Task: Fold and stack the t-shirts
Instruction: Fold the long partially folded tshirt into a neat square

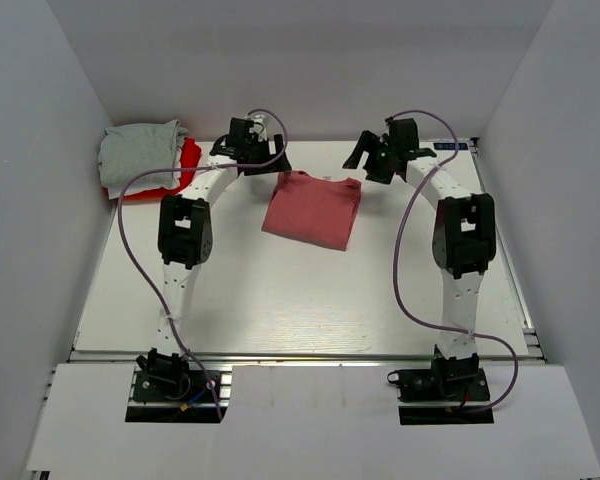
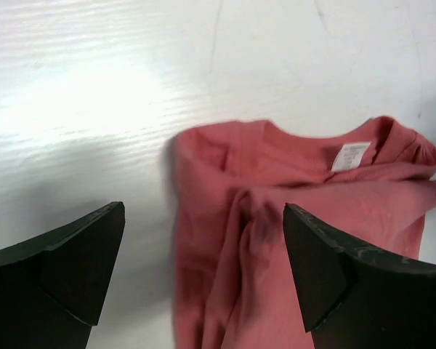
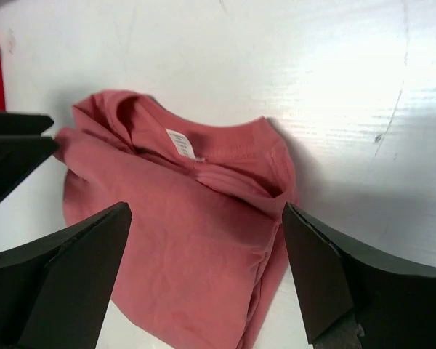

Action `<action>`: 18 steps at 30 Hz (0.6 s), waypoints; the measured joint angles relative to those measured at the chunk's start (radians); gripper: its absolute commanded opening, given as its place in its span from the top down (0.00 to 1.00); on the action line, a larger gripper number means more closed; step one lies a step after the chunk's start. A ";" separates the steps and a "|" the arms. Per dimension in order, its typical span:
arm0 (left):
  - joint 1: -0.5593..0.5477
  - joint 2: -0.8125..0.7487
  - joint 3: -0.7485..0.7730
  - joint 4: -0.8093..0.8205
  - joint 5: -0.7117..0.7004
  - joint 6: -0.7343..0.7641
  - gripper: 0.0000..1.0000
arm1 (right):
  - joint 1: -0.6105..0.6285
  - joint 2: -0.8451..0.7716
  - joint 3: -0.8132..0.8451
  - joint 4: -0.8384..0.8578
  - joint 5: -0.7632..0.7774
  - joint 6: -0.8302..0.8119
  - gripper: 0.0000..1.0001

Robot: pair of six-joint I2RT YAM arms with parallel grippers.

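Folded pink t-shirt [image 1: 313, 208] lying free beneath left fingers [image 2: 73, 254], right fingers [image 3: 65, 269], both spread wide

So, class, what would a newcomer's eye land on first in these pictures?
The folded salmon-pink t-shirt lies at the far middle of the table. The left gripper and right gripper hang open over its far edge, holding nothing. In the far left corner, a grey t-shirt sits on a red t-shirt.

We see a white, faintly wood-grained surface [image 1: 280, 310] boxed by plain pale-grey wall panels [image 1: 40, 150] at nine, twelve and three o'clock. At six o'clock a silvery metal rail [image 1: 310, 356] edges it, beside a flat white board [image 1: 310, 420].
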 measured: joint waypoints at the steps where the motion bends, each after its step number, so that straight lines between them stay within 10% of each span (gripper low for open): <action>1: 0.005 -0.023 -0.034 0.018 -0.002 0.001 0.00 | -0.001 -0.010 -0.005 0.008 0.006 -0.002 0.10; 18: -0.018 -0.218 -0.269 -0.050 0.140 0.288 0.00 | -0.003 -0.414 -0.583 0.226 0.011 -0.094 0.10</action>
